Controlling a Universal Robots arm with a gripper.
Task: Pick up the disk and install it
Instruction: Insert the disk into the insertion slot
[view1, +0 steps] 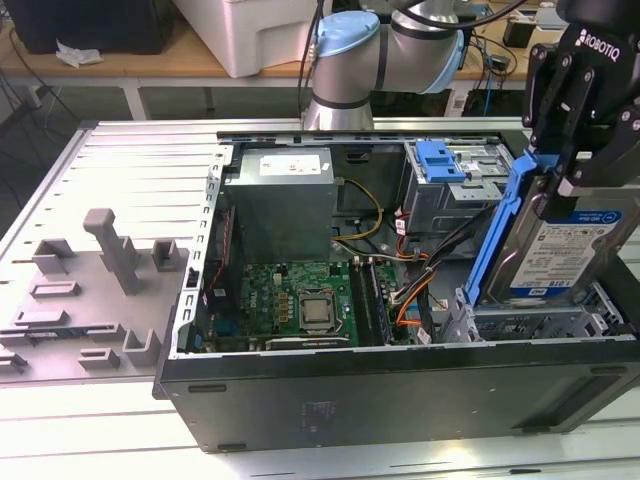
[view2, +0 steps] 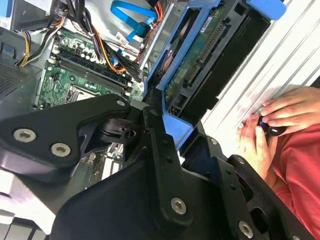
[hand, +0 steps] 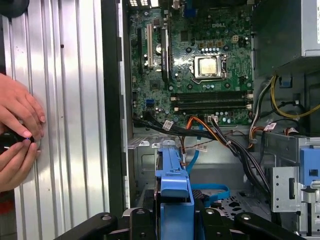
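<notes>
While the gripper (view1: 562, 165) hangs over the open computer case (view1: 400, 395), its jaws are clamped on the upper end of the disk (view1: 580, 250), one black finger on each side of the drive's blue plastic frame (view1: 497, 235). The disk stands on edge and leans a little, label side facing the exterior camera, at the corner of the case nearest the exterior view's right. Its lower edge sits at the mouth of the metal drive cage (view1: 530, 325) inside the case; I cannot tell whether the two touch. In the first wrist view the frame's blue end (hand: 174, 185) shows between the fingers, with a bundle of black, orange and blue cables (hand: 215, 135) just beyond it inside the case. Those cables cross the space between the cage and the motherboard (view1: 290, 300), so room on that side of the disk is tight. Deeper in the case, the grey power supply (view1: 280, 205) and a blue latch (view1: 440, 160) stand well apart from the disk. Above the case the way is open. Outside the case wall, a person's hands (hand: 17, 130) rest on the ribbed metal table (view1: 130, 160) around a small dark object, near the case edge. On the far side of the case from the disk, a grey fixture plate (view1: 110, 265) lies on the table.
</notes>
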